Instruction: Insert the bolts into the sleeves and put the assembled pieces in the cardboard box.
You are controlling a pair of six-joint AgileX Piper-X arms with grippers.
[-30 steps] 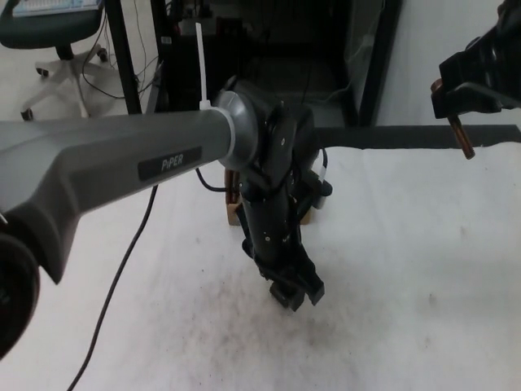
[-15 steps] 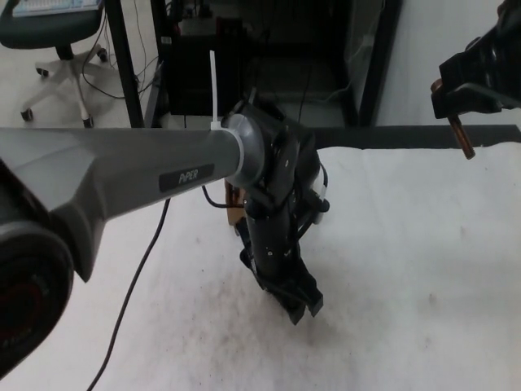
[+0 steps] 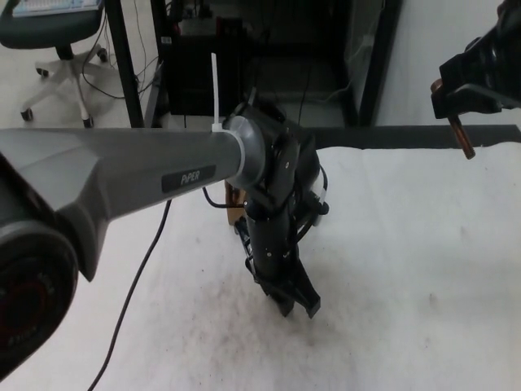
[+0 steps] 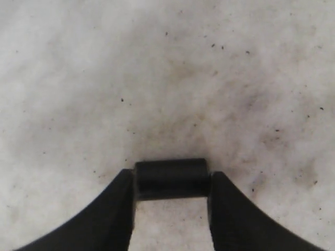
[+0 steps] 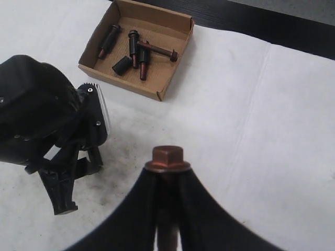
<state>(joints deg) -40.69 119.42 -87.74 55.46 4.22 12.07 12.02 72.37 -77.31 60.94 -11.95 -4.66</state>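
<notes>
the left gripper [image 3: 297, 305] is clamped on a black sleeve [image 4: 171, 179], low over the middle of the worktop [image 5: 251, 130]. the right gripper [image 5: 167, 209] pinches a bolt [image 5: 167, 156] up near the far right corner. next, i think, the bolt must meet the sleeve's hole.

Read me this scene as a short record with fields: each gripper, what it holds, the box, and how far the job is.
Left gripper: shut on a black sleeve, low over the cloth
Right gripper: shut on a copper bolt, raised above the bench
Box: open, on the cloth, bolts and sleeves inside
Progress: held bolt and sleeve far apart, not yet joined
</notes>
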